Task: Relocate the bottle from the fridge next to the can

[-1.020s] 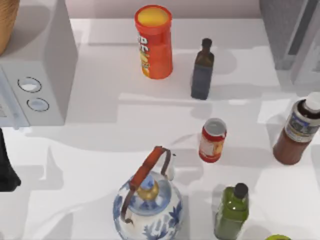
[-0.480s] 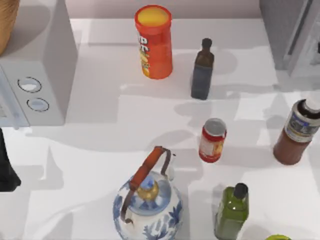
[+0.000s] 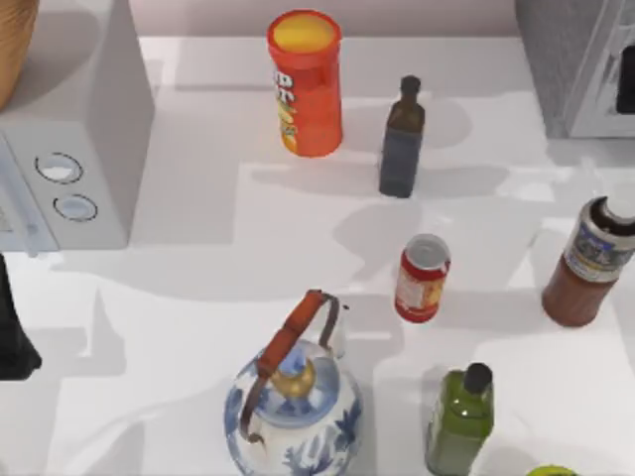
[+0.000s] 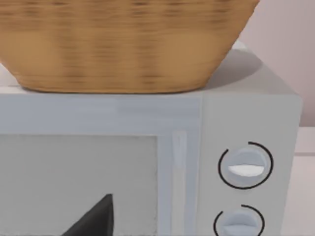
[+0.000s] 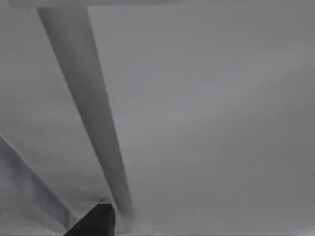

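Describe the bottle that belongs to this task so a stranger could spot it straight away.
Start at the grey fridge in the table's far right corner and come toward the near edge along the right side. The bottle stands there on the table, right of the small red can. It is stout and reddish-brown with a white cap and blue-grey label, unlike the slim dark bottle and green bottle.

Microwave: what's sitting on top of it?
A woven basket rests on the microwave, above its two dials. The basket's inside is out of sight, so its contents can't be told.
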